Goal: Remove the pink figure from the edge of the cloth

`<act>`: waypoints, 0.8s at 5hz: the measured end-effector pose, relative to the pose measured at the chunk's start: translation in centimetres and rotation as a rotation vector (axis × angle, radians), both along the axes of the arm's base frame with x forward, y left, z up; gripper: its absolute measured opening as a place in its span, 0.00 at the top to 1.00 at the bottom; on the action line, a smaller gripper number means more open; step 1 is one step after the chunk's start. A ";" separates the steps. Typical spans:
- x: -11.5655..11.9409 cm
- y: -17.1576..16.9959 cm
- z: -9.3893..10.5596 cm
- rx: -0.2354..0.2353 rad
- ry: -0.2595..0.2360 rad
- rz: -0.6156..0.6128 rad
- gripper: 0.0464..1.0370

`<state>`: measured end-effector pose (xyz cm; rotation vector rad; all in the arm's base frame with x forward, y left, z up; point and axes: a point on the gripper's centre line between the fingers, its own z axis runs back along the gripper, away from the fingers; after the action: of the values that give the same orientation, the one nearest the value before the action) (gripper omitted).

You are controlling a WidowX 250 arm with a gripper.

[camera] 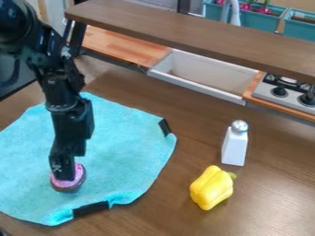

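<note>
One pink figure (pixel 79 174) on the cloth (pixel 129 143) is partly hidden by the gripper (pixel 62 177), whose grip, wide, narrow or closed on it, cannot be told.

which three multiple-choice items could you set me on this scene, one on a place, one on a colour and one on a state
1. Where is the yellow pepper?
A) in the sink
B) on the table, beside the cloth
C) on the shelf

2. What colour is the top of the round figure at the gripper?
A) green
B) white
C) pink

3. How is the white shaker placed?
A) standing upright
B) lying on its side
C) upside down

Key:
1 B: the pepper rests on brown wood, past the cloth's edge.
2 C: pink shows around the gripper's tip, above a brown base.
3 A: its silvery cap is on top and its base is on the table.
</note>
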<state>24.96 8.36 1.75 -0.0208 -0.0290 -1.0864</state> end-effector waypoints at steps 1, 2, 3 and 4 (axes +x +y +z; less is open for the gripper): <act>-0.3 -0.2 0.9 -0.033 -0.006 0.001 0.04; -0.4 -0.1 2.0 -0.046 -0.022 -0.001 0.04; -0.4 0.0 1.8 -0.042 -0.022 -0.003 0.04; -0.2 0.3 0.8 -0.020 -0.017 -0.008 0.04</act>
<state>24.71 8.70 2.59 -0.0299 -0.0556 -1.0947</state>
